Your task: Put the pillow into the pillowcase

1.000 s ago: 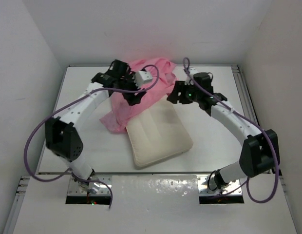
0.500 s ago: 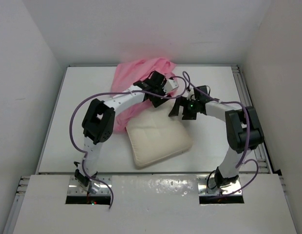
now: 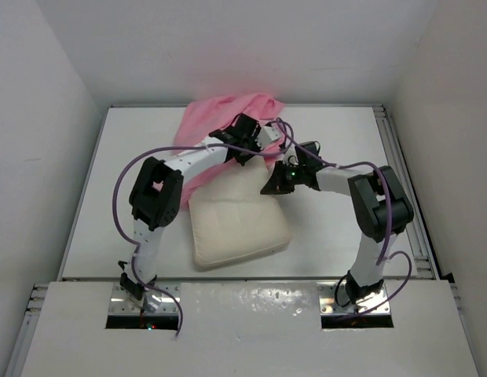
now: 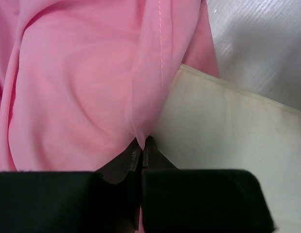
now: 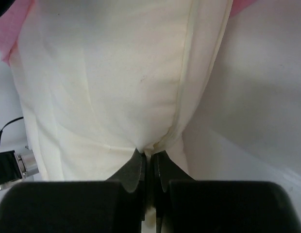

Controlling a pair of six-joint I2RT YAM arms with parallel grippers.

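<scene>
The cream-white pillow (image 3: 237, 222) lies at the table's middle, its far end under the pink pillowcase (image 3: 212, 122), which is bunched toward the back wall. My left gripper (image 3: 242, 154) is shut on a fold of the pillowcase (image 4: 82, 82) right at the pillow's far edge (image 4: 228, 126). The left gripper (image 4: 142, 145) pinches the pink cloth between its tips. My right gripper (image 3: 273, 185) is shut on the pillow's right side edge. In the right wrist view the right gripper (image 5: 149, 156) clamps the pillow's seamed edge (image 5: 116, 73).
White walls close in the table (image 3: 346, 228) at the back and both sides. Purple cables loop over both arms. A metal rail (image 3: 400, 157) runs along the right edge.
Both grippers have gone from open to shut, the left on the pillowcase, the right on the pillow. The pillow has slid left. The right arm has folded inward.
</scene>
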